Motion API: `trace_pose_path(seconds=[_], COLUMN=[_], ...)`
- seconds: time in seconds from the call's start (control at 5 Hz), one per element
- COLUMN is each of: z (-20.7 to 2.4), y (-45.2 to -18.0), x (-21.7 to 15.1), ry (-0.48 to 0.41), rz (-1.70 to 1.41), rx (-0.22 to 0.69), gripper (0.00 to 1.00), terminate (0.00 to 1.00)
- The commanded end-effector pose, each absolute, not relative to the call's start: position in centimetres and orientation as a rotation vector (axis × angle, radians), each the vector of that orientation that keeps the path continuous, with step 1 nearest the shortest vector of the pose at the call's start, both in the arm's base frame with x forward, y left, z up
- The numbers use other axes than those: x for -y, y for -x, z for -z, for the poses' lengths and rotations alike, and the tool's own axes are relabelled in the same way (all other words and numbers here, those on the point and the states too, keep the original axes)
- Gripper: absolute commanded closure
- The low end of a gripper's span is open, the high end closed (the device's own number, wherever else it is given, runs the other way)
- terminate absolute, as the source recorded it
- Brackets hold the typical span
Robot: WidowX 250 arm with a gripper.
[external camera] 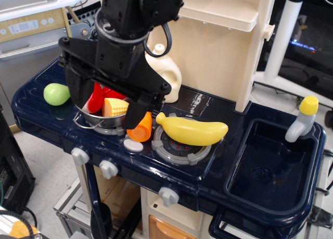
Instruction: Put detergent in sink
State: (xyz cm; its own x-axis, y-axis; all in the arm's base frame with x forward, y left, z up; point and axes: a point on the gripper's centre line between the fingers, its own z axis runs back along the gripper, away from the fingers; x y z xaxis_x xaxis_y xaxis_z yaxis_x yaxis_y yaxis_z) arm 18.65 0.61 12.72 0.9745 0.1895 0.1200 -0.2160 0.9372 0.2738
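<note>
The detergent (167,71) is a cream-white jug with a capped neck, standing upright at the back of the stove top against the cream wall. My black arm partly hides it. The sink (270,168) is a deep navy basin at the right end of the counter, with nothing in it. My gripper (106,102) hangs in front and to the left of the jug, above the steel pot (99,125). Its jaws stand wide apart, one on each side of the pot's contents. It does not touch the jug.
The pot holds a red pepper (96,97) and a corn piece (115,107). An orange carrot (142,128) leans beside the pot. A yellow banana (192,130) lies on the right burner (179,148). A green fruit (56,93) sits at far left. The grey faucet (302,120) stands behind the sink.
</note>
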Motion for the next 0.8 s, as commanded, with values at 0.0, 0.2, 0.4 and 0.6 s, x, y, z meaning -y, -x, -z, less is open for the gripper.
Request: trace_pose_path(seconds=[0.0, 0.2, 0.4, 0.6], z=[-12.7, -12.6, -12.5, -12.6], y=[-18.7, -20.0, -22.9, -25.0], x=[-0.6, -0.3, 0.0, 0.1], ry=[-0.29, -0.33, -0.35, -0.364], rz=[-0.207, -0.297, -0.353, -0.404], rx=[0.092, 0.21, 0.361, 0.466], gripper=[0.0, 0.0, 0.0, 0.0], terminate=[0.0, 0.0, 0.0, 0.0])
